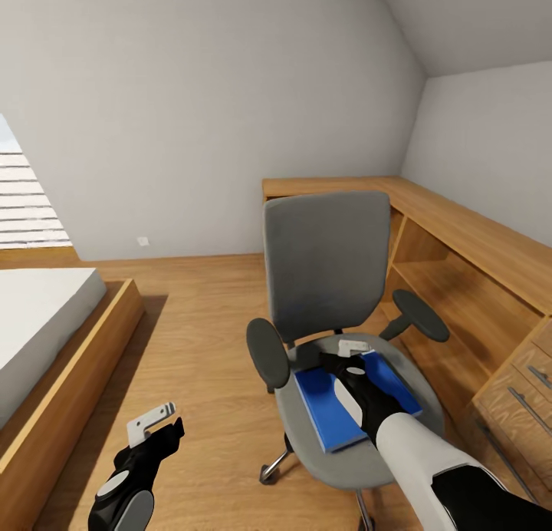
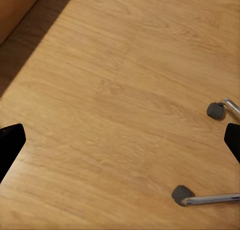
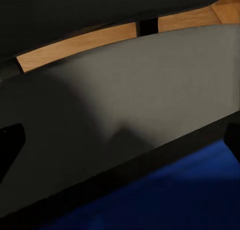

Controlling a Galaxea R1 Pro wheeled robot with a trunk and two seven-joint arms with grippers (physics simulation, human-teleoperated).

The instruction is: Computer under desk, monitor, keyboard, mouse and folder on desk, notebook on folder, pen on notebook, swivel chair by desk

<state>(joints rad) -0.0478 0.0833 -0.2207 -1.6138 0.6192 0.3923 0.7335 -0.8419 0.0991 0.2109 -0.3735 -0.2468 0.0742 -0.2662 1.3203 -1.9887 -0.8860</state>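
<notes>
Right fingers (image 1: 354, 349) apart over blue folder (image 1: 318, 404) on swivel chair (image 1: 326, 270); left fingers (image 1: 152, 422) apart.

No text, label, brand or number can be read on anything; the blue folder (image 1: 337, 404) is unmarked.

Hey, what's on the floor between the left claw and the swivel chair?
Only bare wooden floor separates the left claw from the grey swivel chair, per the head view.
</notes>
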